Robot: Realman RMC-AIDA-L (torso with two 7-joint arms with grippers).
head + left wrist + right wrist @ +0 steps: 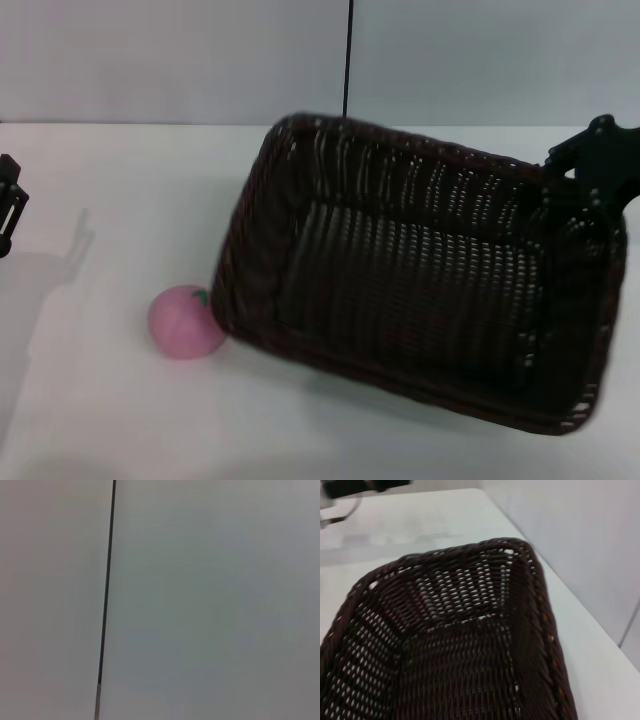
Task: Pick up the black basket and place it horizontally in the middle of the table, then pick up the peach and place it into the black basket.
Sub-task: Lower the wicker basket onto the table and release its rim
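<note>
The black basket point(420, 270) lies at an angle on the white table point(110, 160), from the middle to the right, with its open top facing up. My right gripper point(572, 188) is at the basket's far right rim and grips it. The right wrist view looks down into the basket point(460, 650) from that rim. The pink peach point(185, 322) rests on the table, touching the basket's near left corner. My left gripper point(8, 212) is parked at the table's far left edge, well apart from both.
A grey wall with a thin black vertical line point(349, 55) stands behind the table. The left wrist view shows only that wall and the line point(106, 595). The left arm shows far off in the right wrist view point(355, 486).
</note>
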